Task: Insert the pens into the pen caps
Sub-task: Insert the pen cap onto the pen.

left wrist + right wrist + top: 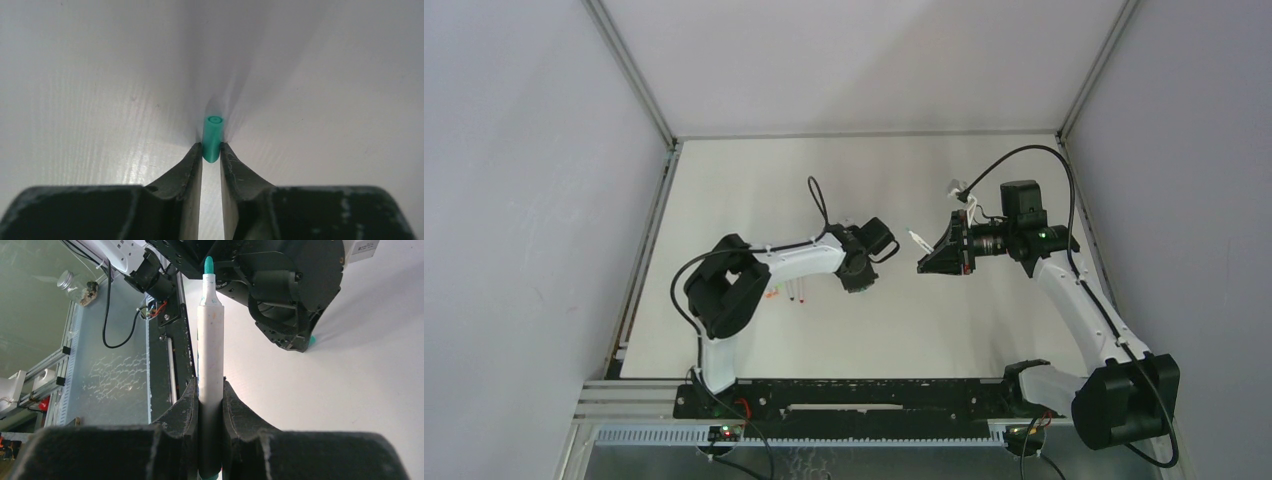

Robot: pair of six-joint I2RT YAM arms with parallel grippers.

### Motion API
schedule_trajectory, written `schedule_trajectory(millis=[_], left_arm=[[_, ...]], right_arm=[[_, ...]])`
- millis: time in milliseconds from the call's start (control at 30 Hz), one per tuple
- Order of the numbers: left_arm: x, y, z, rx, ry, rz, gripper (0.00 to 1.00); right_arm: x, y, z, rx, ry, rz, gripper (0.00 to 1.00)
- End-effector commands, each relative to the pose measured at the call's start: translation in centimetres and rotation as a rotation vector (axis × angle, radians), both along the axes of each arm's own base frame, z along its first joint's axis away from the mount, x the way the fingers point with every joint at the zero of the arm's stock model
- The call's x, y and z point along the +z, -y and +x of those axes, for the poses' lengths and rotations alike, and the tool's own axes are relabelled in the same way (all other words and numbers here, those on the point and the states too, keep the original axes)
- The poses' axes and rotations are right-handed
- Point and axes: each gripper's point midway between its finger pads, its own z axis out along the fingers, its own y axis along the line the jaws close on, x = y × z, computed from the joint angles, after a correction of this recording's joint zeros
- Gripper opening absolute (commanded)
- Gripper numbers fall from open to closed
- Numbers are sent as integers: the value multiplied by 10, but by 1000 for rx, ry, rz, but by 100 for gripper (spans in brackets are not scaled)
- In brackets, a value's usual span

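1. My left claw [211,151] is closed on the teal cap [213,131], pinching only its near end. Most of the cap sticks out past the fingertips, just above the table [100,100]. I reckon a push that is off its axis could swivel it or pop it free.
2. My right claw [210,392] is clamped on the teal-tipped pen [210,340] low on the barrel, so a long length stands clear. Under load the pen might slide back through my grip or tilt.
3. From the right wrist, the tip points at the dark body of my left wrist [285,285], while a teal speck that may be the cap shows lower and to the right. Driving straight on would likely jab the housing and miss the cap.
4. I cannot tell whether the cap's open mouth faces the pen. If it does not, pressing gains nothing.
5. From above, the left claw points down near the table, while the right one is higher and points sideways toward it.
6. Other pens [792,293] lie beside my left forearm, well clear of the meeting point.
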Motion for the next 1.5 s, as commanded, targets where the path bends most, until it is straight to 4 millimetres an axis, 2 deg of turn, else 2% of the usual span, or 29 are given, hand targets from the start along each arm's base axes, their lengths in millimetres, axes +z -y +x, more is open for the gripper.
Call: schedule_trajectory(millis=[0, 133, 367, 433, 500, 700, 800, 967, 1133, 1233, 1333, 1467], left_arm=[[-15, -33, -19, -207, -40, 124, 22], [-21, -48, -29, -327, -60, 176, 21], [-39, -73, -51, -438, -103, 219, 19], [-38, -80, -51, -466, -82, 237, 19], [-32, -86, -45, -489, -40, 269, 20], [-3, -89, -26, -538, 69, 314, 41], [12, -87, -21, -550, 111, 306, 47], [50, -69, -14, -597, 241, 194, 51], [97, -47, -7, -746, 448, 82, 56], [114, -43, -3, -852, 540, 93, 55], [116, -41, 0, -944, 573, 124, 55], [93, -41, -10, -1079, 448, 116, 74]], right_arm=[[19, 0, 1, 10, 60, 28, 0], [18, 0, 1, 11, 57, 28, 0], [17, 0, 1, 12, 50, 27, 0], [17, 0, 1, 13, 50, 28, 0], [17, 0, 2, 15, 49, 29, 0], [16, 0, 2, 13, 51, 29, 0], [17, 0, 2, 12, 51, 29, 0], [18, 1, 2, 9, 56, 31, 0], [18, 3, 3, 2, 61, 30, 0], [19, 5, 4, -3, 63, 33, 0], [18, 6, 5, -8, 66, 33, 0], [18, 10, 8, -20, 59, 35, 0]])
